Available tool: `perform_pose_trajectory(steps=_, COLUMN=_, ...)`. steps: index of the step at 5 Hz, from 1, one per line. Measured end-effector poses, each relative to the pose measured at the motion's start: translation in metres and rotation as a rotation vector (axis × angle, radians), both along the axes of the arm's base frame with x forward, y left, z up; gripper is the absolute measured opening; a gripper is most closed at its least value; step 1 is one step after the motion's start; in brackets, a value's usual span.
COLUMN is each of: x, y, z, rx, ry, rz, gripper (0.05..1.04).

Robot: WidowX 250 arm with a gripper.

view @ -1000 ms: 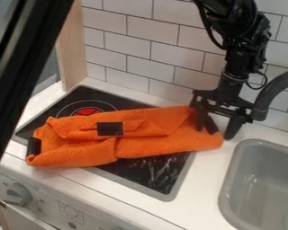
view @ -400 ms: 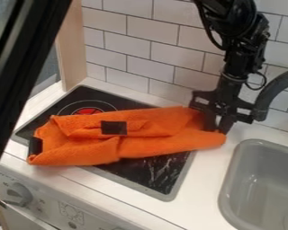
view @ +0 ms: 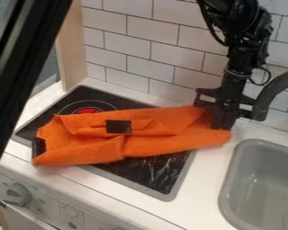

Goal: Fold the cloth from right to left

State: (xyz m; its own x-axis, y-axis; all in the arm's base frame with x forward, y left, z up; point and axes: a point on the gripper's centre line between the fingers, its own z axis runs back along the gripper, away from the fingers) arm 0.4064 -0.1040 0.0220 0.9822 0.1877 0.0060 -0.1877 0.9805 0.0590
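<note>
My gripper (view: 223, 125) hangs over the right end of the orange cloth, its fingers close together and shut on the cloth's upper right part. The orange cloth (view: 152, 143) lies lengthwise across the black stovetop, its right end reaching onto the white counter. Folded layers run along it, with one black patch near the middle and another at the left end. The bit of cloth between the fingertips is hidden behind them.
The stovetop (view: 164, 175) with a red-marked burner lies beneath the cloth. A grey sink (view: 260, 188) is at the right, with a grey faucet (view: 272, 92) above it close beside the gripper. White wall tiles (view: 152, 45) stand behind.
The gripper's fingers have come together on the cloth from a wider spread, and the gripper has shifted slightly right. The cloth has slid a little to the right with it.
</note>
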Motion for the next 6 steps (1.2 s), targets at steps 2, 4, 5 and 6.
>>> perform_pose_trajectory(steps=2, x=0.008, y=0.005, z=0.04, rx=-0.027, ry=-0.099, rz=0.007, gripper=0.064)
perform_pose_trajectory(steps=4, x=-0.002, y=0.031, z=0.08, rx=-0.058, ry=-0.183, rz=0.043, gripper=0.064)
perform_pose_trajectory(steps=5, x=-0.016, y=0.042, z=0.098, rx=-0.054, ry=-0.214, rz=0.029, gripper=0.064)
perform_pose_trajectory(steps=6, x=-0.028, y=0.069, z=0.108, rx=-0.068, ry=-0.225, rz=0.081, gripper=0.064)
